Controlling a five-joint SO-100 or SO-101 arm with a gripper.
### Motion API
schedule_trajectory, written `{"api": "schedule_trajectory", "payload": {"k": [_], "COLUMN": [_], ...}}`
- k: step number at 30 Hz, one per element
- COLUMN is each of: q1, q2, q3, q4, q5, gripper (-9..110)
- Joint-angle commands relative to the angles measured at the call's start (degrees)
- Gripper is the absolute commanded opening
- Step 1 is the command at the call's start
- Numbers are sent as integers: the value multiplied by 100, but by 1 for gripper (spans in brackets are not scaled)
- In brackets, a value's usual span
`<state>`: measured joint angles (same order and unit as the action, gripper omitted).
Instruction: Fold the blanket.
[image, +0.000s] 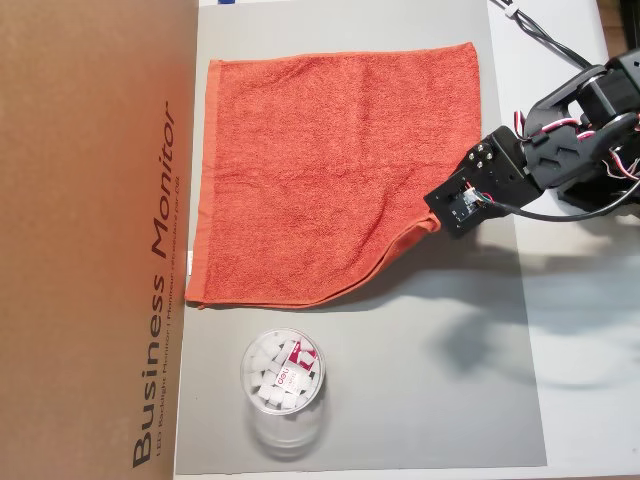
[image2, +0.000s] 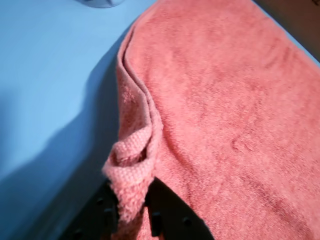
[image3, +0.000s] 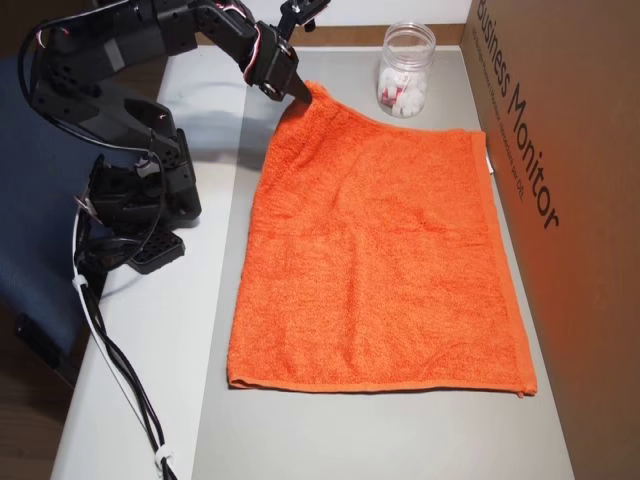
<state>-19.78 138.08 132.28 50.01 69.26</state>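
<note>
The blanket (image: 330, 170) is an orange-red terry towel lying mostly flat on the grey mat (image: 430, 390). It also shows in another overhead view (image3: 380, 260) and fills the wrist view (image2: 230, 115). My gripper (image: 432, 222) is shut on the blanket's corner nearest the arm and holds that corner lifted off the mat, so the edge curves up toward it. In the wrist view the black fingers (image2: 165, 215) pinch a bunched fold of hem (image2: 131, 170). In the other overhead view the gripper (image3: 305, 92) holds the raised corner near the jar.
A clear plastic jar (image: 283, 385) with white pieces inside stands on the mat just beyond the blanket's edge, also in the other overhead view (image3: 405, 68). A brown cardboard box (image: 90, 240) printed "Business Monitor" borders the mat. The arm's base (image3: 130, 200) and cables sit beside the mat.
</note>
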Motion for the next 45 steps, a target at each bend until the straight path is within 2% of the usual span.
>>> {"api": "schedule_trajectory", "payload": {"k": [1, 23, 45], "q1": [343, 1767, 2610], "q2": [176, 53, -1802], "q3": [-396, -1187, -3296], "q4": [9, -97, -97], "q5": [-53, -53, -35], "gripper": [0, 0, 0]}}
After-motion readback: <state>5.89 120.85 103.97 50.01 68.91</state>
